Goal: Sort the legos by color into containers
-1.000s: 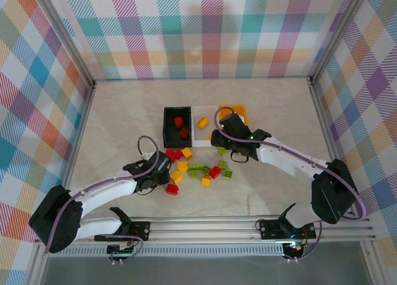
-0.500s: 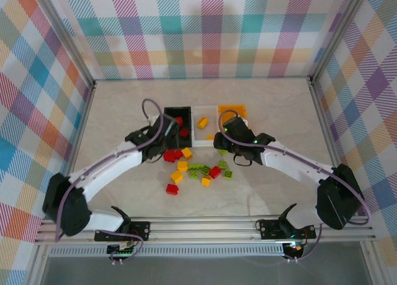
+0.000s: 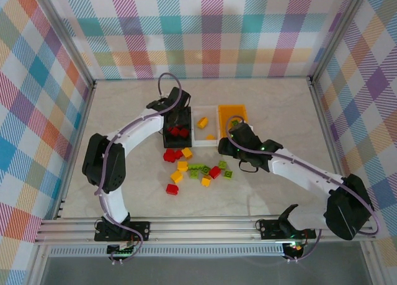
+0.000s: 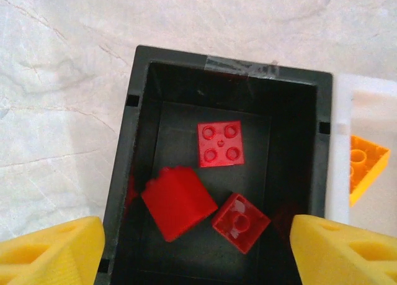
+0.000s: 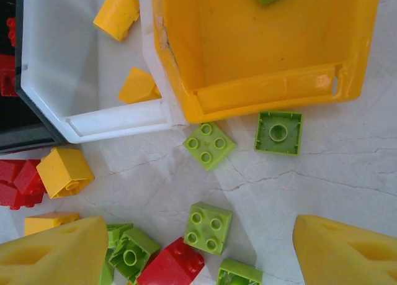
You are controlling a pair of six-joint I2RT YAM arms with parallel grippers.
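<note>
Hovering over the black bin [image 4: 173,58], the left hand [image 4: 198,254] is spread wide and empty, three red legos [image 4: 219,143] right beneath it. Under the right hand [image 5: 198,251], wide too, sit loose green bricks [image 5: 209,226]; a sloppy pinch could drag the red brick [image 5: 170,266] along.
</note>
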